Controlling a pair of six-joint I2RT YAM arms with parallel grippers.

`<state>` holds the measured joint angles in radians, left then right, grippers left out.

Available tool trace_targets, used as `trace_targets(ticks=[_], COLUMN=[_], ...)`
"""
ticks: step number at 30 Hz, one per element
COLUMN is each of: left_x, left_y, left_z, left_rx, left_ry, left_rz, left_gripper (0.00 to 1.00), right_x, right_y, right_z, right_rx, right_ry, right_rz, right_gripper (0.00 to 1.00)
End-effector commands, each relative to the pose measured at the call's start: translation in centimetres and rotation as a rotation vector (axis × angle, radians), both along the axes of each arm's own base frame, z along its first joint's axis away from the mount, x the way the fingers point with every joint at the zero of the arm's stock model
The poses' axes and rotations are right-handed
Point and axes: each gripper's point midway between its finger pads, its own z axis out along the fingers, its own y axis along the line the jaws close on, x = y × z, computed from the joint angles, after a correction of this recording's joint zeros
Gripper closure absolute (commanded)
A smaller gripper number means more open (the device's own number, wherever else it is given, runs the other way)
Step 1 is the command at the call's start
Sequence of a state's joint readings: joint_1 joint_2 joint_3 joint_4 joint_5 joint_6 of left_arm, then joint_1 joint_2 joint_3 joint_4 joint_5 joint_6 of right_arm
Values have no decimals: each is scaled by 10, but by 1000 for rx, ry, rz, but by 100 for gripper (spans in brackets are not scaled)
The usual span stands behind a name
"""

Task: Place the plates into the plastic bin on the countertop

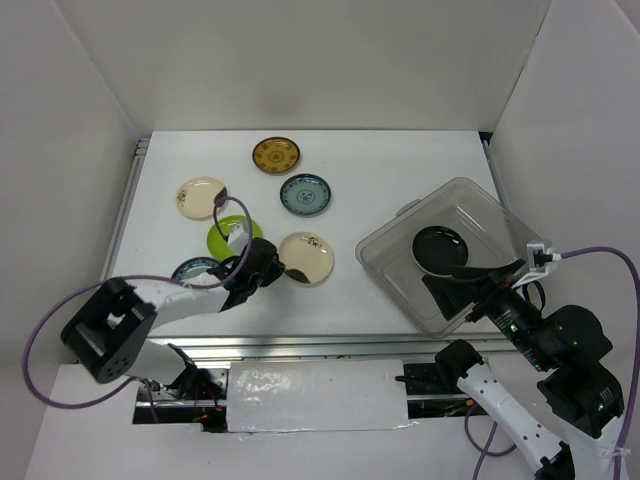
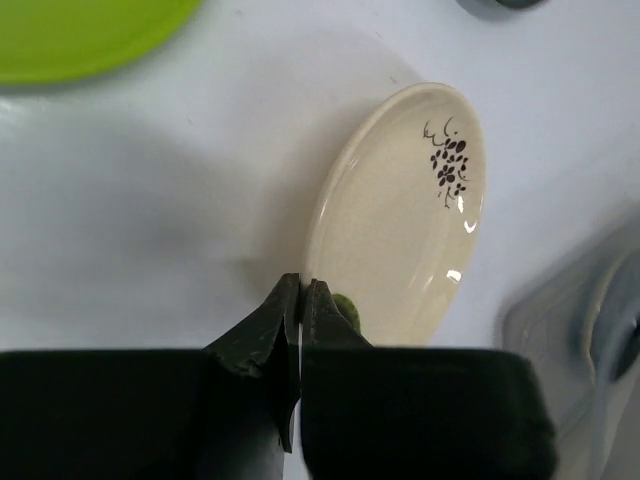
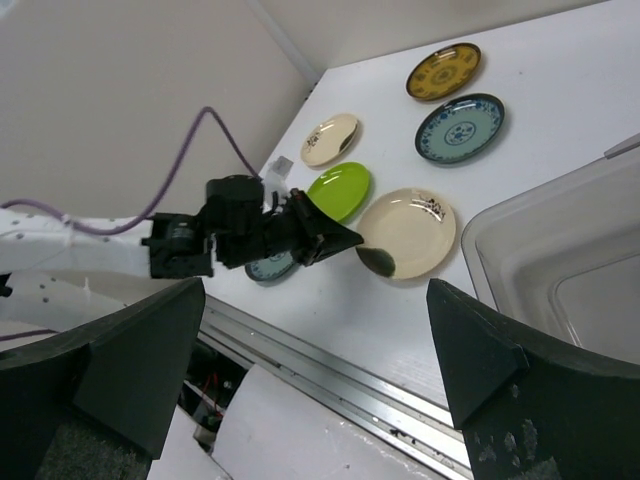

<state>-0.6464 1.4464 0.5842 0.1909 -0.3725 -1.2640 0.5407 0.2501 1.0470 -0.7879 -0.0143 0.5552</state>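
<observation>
Jaws on the left gripper (image 2: 300,298) are drawn almost together, pinching the thin rim of a cream plate (image 2: 400,215) at about its 8 o'clock edge in the top view. A saucer lying flat on the countertop (image 1: 390,160) offers no other hold, so the edge is probably the only place to take it. One finger lies over the lip and the other seems to sit beneath it, though that underside contact is hidden. The plastic bin (image 1: 487,205) sits at 3 o'clock from this plate, near but not touching it, with a black plate (image 1: 440,248) already lying inside. The right gripper (image 1: 470,285) hangs over the bin's 6 o'clock side with its jaws spread wide and nothing between them — likely waiting clear of the left arm's path. Spread out at 10 to 12 o'clock from the gripped plate are a lime green plate (image 1: 226,236), a second cream plate (image 1: 200,197), a blue-grey plate (image 1: 305,194) and a mustard plate (image 1: 275,155). Another blue-grey one (image 1: 190,267) lies at 9 o'clock, partly under the left arm.
</observation>
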Motion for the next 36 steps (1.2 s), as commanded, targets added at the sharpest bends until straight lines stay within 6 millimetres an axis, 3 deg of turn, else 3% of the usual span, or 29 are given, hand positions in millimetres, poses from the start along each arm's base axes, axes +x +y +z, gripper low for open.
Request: trace_targets(ticks=[1, 5, 8, 9, 10, 11, 13, 14, 15, 16, 17, 18, 19, 20, 22, 23, 28, 31, 36], left_x=[-7, -18, -28, -24, -28, -15, -12, -4, 2, 8, 21, 27, 30, 46, 52, 65, 75, 79, 82], left_y=[4, -6, -28, -40, -59, -82, -116, -143, -166, -183, -219, -233, -242, -273, -292, -310, -345, -352, -361], left_z=[53, 140, 184, 210, 218, 233, 230, 206, 237, 234, 239, 236, 213, 211, 193, 179, 145, 118, 103], left_rx=[48, -38, -87, -140, -147, -144, -93, -38, -68, -60, -86, -75, -11, -3, 11, -1, -47, -89, -122], left_ry=[-113, -308, -416, -474, -485, -492, -441, -392, -435, -433, -429, -398, -323, -320, -266, -256, -226, -194, -201], left_rz=[27, -28, -171, -202, -304, -348, -437, -512, -547, -589, -650, -672, -705, -715, -745, -759, -837, -855, -885], left_gripper=[100, 100, 100, 100, 100, 100, 100, 100, 100, 100, 100, 100, 100, 100, 100, 100, 100, 100, 100], right_x=[-5, -5, -2, -1, 3, 3, 4, 4, 4, 2, 1, 0, -4, -5, -11, -13, -20, -23, -22], right_y=[-5, -10, -20, -23, -28, -30, -35, -40, -42, -46, -50, -53, -59, -64, -71, -74, -83, -85, -85], right_z=[14, 17, 18, 19, 18, 20, 24, 24, 26, 31, 30, 32, 35, 36, 42, 42, 44, 42, 40], right_rx=[8, 11, 14, 25, 28, 34, 62, 70, 82, 93, 93, 98, 103, 103, 111, 107, 98, 98, 94], right_ry=[-46, -48, -31, -21, -8, -8, -1, 2, 4, -6, -2, -5, -11, -12, -20, -22, -24, -22, -17], right_rz=[-5, -31, -87, -108, -145, -157, -187, -214, -226, -238, -255, -267, -279, -302, -320, -322, -339, -335, -324], right_gripper=[0, 0, 0, 0, 0, 0, 0, 0, 0, 0, 0, 0, 0, 0, 0, 0, 0, 0, 0])
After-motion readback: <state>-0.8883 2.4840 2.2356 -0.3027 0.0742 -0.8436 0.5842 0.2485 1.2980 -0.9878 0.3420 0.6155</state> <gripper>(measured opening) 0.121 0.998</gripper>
